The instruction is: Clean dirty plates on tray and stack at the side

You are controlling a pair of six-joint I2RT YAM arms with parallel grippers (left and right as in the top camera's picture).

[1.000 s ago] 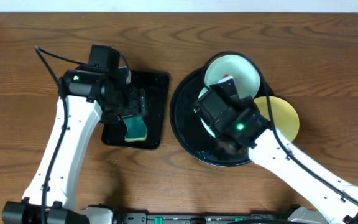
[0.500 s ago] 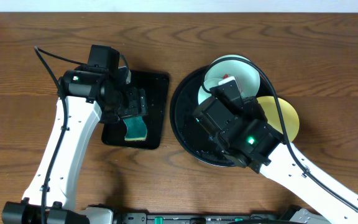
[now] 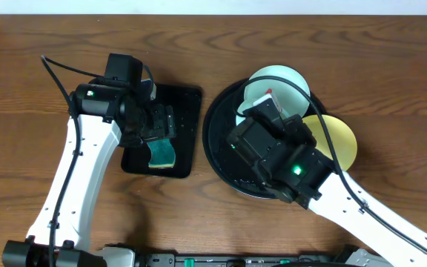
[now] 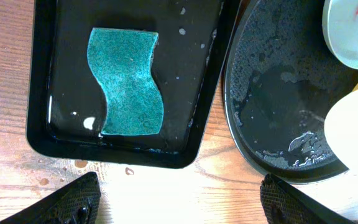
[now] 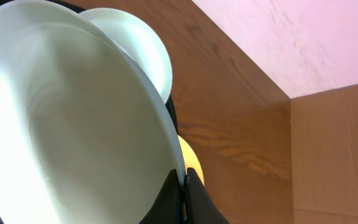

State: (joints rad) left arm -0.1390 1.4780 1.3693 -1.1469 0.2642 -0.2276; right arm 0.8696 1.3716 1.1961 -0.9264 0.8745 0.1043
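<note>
My right gripper (image 5: 184, 174) is shut on the rim of a pale blue-green plate (image 5: 73, 124), which it holds tilted up over the round black tray (image 3: 221, 141). In the overhead view that arm hides most of this plate. A second pale blue-green plate (image 3: 280, 85) with a red smear lies at the tray's far side. The pale yellow plate (image 3: 339, 137) lies on the tray's right side, sticking out over its rim. My left gripper (image 4: 180, 199) stands open and holds nothing, above the near edge of a rectangular tray.
A green sponge (image 4: 126, 81) lies in the small rectangular black tray (image 3: 187, 104), left of the round tray. The round tray's floor (image 4: 272, 99) is wet with drops. Water spots mark the wood by the rectangular tray's near edge.
My right arm has risen a little with the plate. The left arm and the sponge have not moved.
</note>
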